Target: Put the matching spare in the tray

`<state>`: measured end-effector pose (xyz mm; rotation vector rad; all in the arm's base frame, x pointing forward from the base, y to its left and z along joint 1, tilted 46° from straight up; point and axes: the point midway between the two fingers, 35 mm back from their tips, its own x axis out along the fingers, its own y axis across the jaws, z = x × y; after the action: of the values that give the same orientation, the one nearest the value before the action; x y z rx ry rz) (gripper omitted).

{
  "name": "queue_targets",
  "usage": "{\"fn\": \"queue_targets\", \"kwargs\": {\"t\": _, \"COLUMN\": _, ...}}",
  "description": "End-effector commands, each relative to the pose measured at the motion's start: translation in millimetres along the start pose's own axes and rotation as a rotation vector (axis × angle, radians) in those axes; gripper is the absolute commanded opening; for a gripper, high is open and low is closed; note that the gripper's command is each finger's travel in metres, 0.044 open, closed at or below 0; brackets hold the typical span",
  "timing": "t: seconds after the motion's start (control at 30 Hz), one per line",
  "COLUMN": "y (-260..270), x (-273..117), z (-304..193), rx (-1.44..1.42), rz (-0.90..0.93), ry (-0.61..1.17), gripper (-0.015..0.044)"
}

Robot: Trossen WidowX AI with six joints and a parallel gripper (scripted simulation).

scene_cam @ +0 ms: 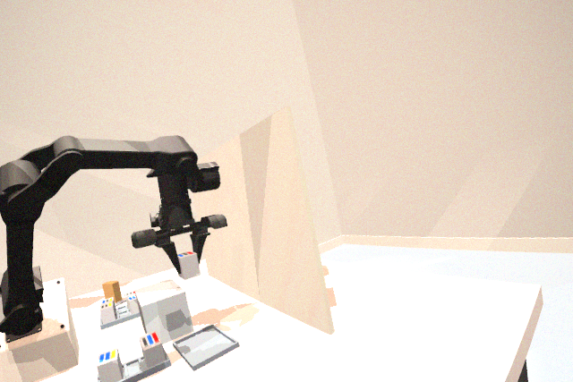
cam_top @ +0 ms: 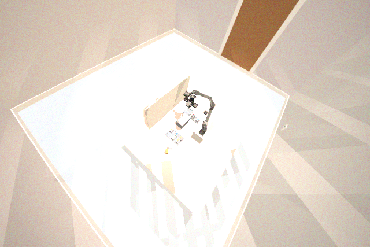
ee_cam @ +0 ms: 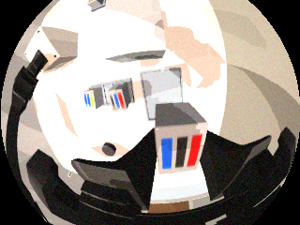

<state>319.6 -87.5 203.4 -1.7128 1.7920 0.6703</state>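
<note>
Wide white desk point(scene_cam: 416, 313), with a tall beige panel point(scene_cam: 277, 230) standing upright across it. Black arm point(scene_cam: 106, 153) reaching out from its base at the left and bending down near the panel's close face. Grey mounted unit point(scene_cam: 166, 308) sitting below and left of the arm's tip, with two racks of spares beside it: far rack point(scene_cam: 117, 310) and near rack point(scene_cam: 132, 361), each holding small grey blocks with coloured stripes. Shallow grey tray point(scene_cam: 206, 346) lying flat on the desk just right of the near rack, nothing in it.

End effector point(scene_cam: 184, 255) pointing down, pinching a small grey spare point(scene_cam: 189, 264) well above the desk. From the wrist view, same spare point(ee_cam: 179, 141) marked blue, black, red; another block in the near rack appears to show a like set of stripes, so no telling from here whether the code matches the unit's back.

To finish well, by judgement: carry the spare toward the tray while keeping height over the unit and racks, so nothing gets clipped. Centre over the tray floor, not its rim. Lower straight, keep the block level, touch down gently. Only then spread the fingers, and lift straight up to avoid dragging the block back out.
</note>
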Motion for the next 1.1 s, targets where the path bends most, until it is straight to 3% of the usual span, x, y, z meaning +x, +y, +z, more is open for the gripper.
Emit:
{"fn": "queue_targets", "kwargs": {"t": 0.0, "y": -0.3, "x": 3.5, "z": 0.1, "rx": -0.005, "rz": -0.002, "ry": 0.003, "gripper": 0.0}}
{"fn": "queue_targets", "kwargs": {"t": 1.07, "y": -5.4, "x": 31.6, "z": 1.6, "rx": -0.004, "rz": -0.002, "ry": -0.004, "gripper": 0.0}}
